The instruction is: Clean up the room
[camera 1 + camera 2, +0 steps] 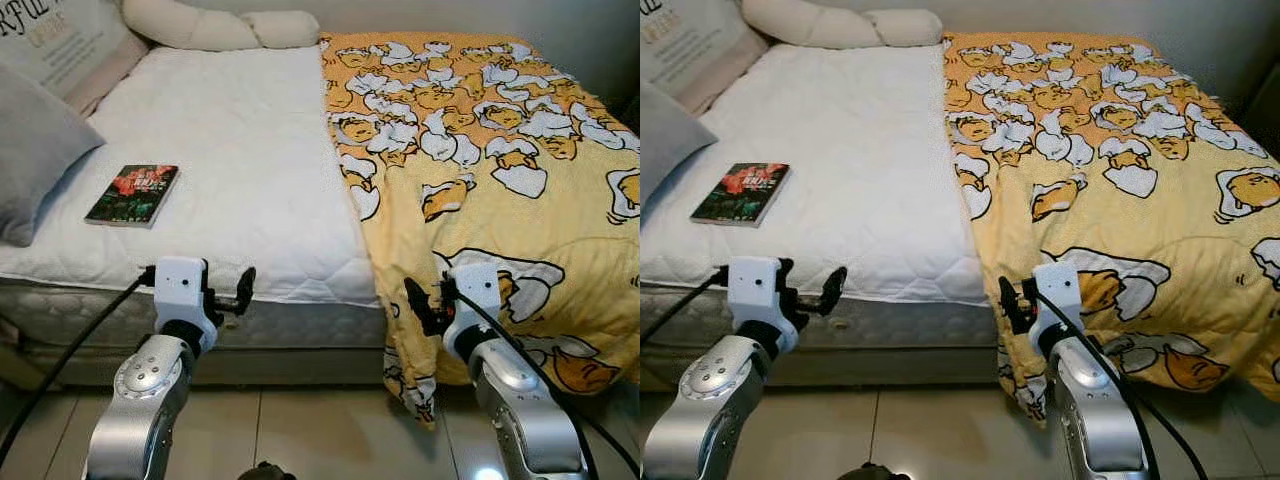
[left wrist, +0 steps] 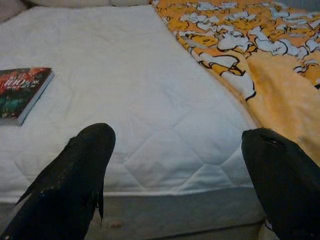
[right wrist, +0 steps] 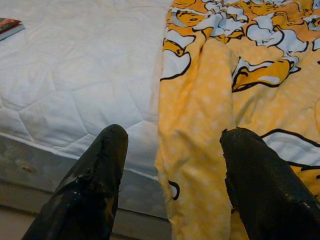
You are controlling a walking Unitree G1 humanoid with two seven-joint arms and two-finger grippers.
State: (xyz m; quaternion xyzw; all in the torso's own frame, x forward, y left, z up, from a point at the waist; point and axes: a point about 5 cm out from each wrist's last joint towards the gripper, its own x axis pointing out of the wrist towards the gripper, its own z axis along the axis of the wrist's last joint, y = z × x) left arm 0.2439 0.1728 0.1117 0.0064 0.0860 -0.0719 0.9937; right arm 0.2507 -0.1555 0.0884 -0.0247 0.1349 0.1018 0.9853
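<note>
at the far left of the head view a grey pillow (image 1: pixel 35 150) leans over the white mattress (image 1: pixel 240 160), with a printed cushion (image 1: pixel 70 40) in the upper left corner and a cream bolster (image 1: pixel 215 25) along the top edge. a dark book (image 1: pixel 133 194) lies flat on the left part of the mattress, well apart from everything else. in the lower left the left gripper (image 1: pixel 243 290) hovers at the near bed edge, its 2 black fingers (image 2: pixel 75 175) spread wide and empty. right of centre, a yellow blanket (image 1: pixel 490 170) with cartoon prints covers the right half of the bed and hangs over the near side toward the tiled floor (image 1: pixel 310 430). in the lower right the right gripper (image 1: pixel 420 305) sits just before the blanket's hanging edge, fingers (image 3: pixel 95 175) parted, grasping nothing.
</note>
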